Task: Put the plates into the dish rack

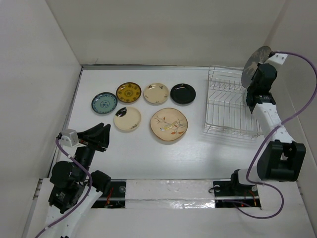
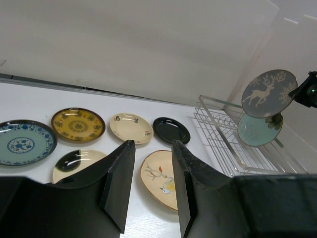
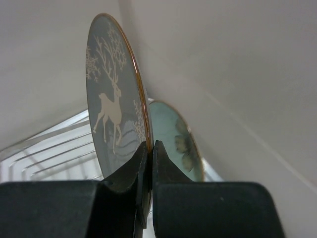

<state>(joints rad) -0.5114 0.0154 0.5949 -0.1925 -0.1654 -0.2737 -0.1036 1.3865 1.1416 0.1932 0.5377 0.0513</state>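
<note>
One deer plate (image 3: 111, 99) clamped in right claw (image 3: 150, 148); above dish rack (image 1: 230, 106).

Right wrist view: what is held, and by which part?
The grey deer plate, on edge, its rim clamped in the jaws of the right gripper, above the dish rack.

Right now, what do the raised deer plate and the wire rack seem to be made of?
Deer plate: probably glazed ceramic, smooth grey-blue with a white deer and thin brownish rim; its soft sheen suggests glaze. Rack: thin metal wire, pale, likely white-coated or plated; the slim straight rods show it.
</note>
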